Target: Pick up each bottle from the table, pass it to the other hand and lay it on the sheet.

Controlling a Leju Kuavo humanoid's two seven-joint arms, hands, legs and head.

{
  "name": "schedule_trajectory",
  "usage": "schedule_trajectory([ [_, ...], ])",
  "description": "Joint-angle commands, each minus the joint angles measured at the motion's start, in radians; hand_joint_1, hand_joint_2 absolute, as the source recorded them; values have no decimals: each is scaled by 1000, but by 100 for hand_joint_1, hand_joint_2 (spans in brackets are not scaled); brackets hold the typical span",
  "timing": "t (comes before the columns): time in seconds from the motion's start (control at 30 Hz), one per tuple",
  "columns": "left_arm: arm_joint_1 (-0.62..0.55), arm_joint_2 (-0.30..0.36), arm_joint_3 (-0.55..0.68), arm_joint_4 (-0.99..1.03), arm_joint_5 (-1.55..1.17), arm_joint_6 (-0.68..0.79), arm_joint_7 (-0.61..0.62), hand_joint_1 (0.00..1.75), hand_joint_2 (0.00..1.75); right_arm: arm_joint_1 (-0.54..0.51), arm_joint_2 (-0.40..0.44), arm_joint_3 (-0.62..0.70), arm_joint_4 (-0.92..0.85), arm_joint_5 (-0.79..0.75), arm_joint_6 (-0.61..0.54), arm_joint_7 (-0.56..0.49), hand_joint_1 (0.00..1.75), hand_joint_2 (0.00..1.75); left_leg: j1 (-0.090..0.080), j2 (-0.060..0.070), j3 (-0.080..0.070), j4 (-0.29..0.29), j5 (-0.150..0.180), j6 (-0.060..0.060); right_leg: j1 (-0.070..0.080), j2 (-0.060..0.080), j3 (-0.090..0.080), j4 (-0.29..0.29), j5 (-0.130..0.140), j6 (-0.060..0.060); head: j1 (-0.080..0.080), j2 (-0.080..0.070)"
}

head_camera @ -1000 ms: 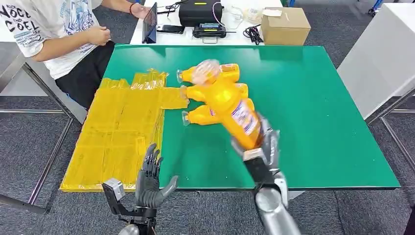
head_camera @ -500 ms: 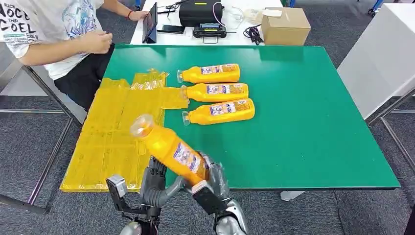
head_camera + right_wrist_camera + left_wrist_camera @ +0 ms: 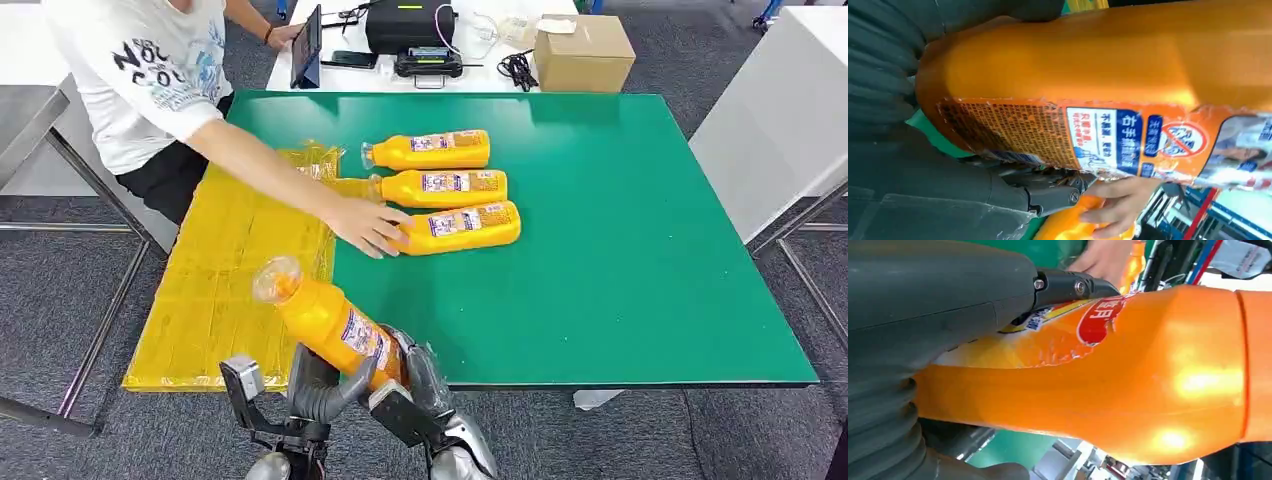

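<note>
- Head view: the held bottle is tilted, cap end up and toward the yellow sheet, over the near edge of the green table.
- The right hand grips the bottle's base end, fingers wrapped round it.
- The left hand sits just beneath the bottle's body, its thumb against the underside (from the left wrist view a finger lies across the label, so both hands have a hold on it).
- Three more bottles lie side by side on the table, caps toward the sheet.
- A person's hand rests on the nearest of the three, at its cap end.
- A cardboard box stands on the white table beyond.
</note>
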Motion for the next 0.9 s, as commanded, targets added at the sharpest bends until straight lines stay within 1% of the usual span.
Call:
schedule_trajectory([
  [0.03,-28,15,-21,40,1,-6,9,0,175,-52,28,72,133,11,10,3,175,175,1,2,5,-1,-2,-1,1,2,4,-1,-1,-2,0,0],
  [0.07,-30,14,-20,45,1,-6,9,0,175,-56,30,82,140,12,21,3,175,175,0,1,3,-1,-1,-1,0,1,2,-1,-1,-1,0,0],
  [0.1,-34,12,-19,55,1,-5,9,0,175,-62,34,97,150,18,29,6,175,175,1,2,5,-1,-2,-2,1,2,5,-1,-1,-2,0,0],
  [0.17,-43,10,-17,70,-3,-7,7,0,175,-72,37,135,176,47,21,17,175,175,0,2,3,-1,-1,-1,1,1,3,-1,-1,-1,0,0],
  [0.2,-47,10,-16,75,-9,-4,4,0,175,-74,37,146,182,52,26,20,175,175,1,2,6,-1,-2,-2,1,2,5,-1,-2,-2,0,0],
  [0.23,-48,10,-16,76,-9,-4,4,0,175,-72,36,146,183,52,26,20,175,175,0,2,4,-1,-2,-2,1,1,4,0,-1,-2,0,0],
  [0.27,-60,23,-19,98,-14,-5,5,0,175,-76,34,158,191,54,44,21,175,175,1,1,3,-1,-1,-1,1,0,3,-1,-1,-2,0,0],
  [0.3,-68,28,-20,113,-16,-10,-4,0,175,-71,26,168,195,57,48,24,175,175,1,1,5,-1,-2,-2,1,0,5,-1,-2,-2,0,0],
  [0.37,-77,29,-14,133,-13,-34,-25,0,175,-69,18,182,208,49,57,13,175,175,1,0,4,-1,-1,-1,1,-1,4,-1,-1,-1,0,0],
  [0.4,-77,28,-13,131,-13,-39,-28,0,175,-69,18,181,211,45,56,10,175,175,1,0,6,-2,-2,-2,1,-1,6,-2,-2,-2,0,0],
  [0.43,-74,27,-14,125,-16,-45,-32,112,175,-69,18,174,211,31,59,4,175,175,1,-1,5,-1,-1,-1,1,-1,5,-1,-2,-2,0,0],
  [0.47,-71,26,-15,120,-15,-49,-33,175,175,-69,18,170,209,25,57,3,175,175,0,0,3,-1,-1,-1,1,-1,3,-1,-1,-1,0,0],
  [0.5,-62,13,-4,105,-11,-52,-35,175,175,-68,17,162,200,14,58,1,175,175,1,0,6,-1,-2,-2,1,-1,6,-1,-2,-2,0,0],
  [0.53,-56,9,-4,93,-15,-54,-36,175,175,-66,15,159,195,10,58,1,175,175,1,0,5,-1,-2,-1,1,-1,4,-1,-2,-2,0,0],
  [0.57,-49,8,-9,78,-22,-53,-35,175,175,-70,18,148,186,0,63,1,175,175,0,-1,3,-1,-1,-1,0,-1,2,-1,-1,-1,0,0],
  [0.6,-46,7,-8,72,-23,-53,-35,175,175,-71,18,142,179,-5,68,2,175,175,1,-1,6,0,-2,-2,1,-1,6,-1,-3,-2,0,0],
  [0.67,-44,7,-4,70,-24,-52,-34,175,175,-71,17,140,168,0,67,10,175,175,0,-1,2,0,-1,-1,0,-1,2,0,-1,-1,0,0],
  [0.7,-44,7,-4,70,-24,-52,-34,175,175,-71,17,140,168,0,67,10,175,175,1,0,5,0,-2,-2,1,-1,5,0,-2,-2,0,0],
  [0.87,-45,7,6,76,-22,-63,-33,175,175,-64,15,135,157,5,66,8,175,175,0,0,3,-1,-1,-1,0,-1,2,-1,-1,-1,0,0],
  [0.9,-45,7,6,76,-22,-63,-33,175,175,-64,15,135,157,5,66,8,175,175,1,0,5,0,-2,-2,1,-1,5,-1,-2,-2,0,0],
])
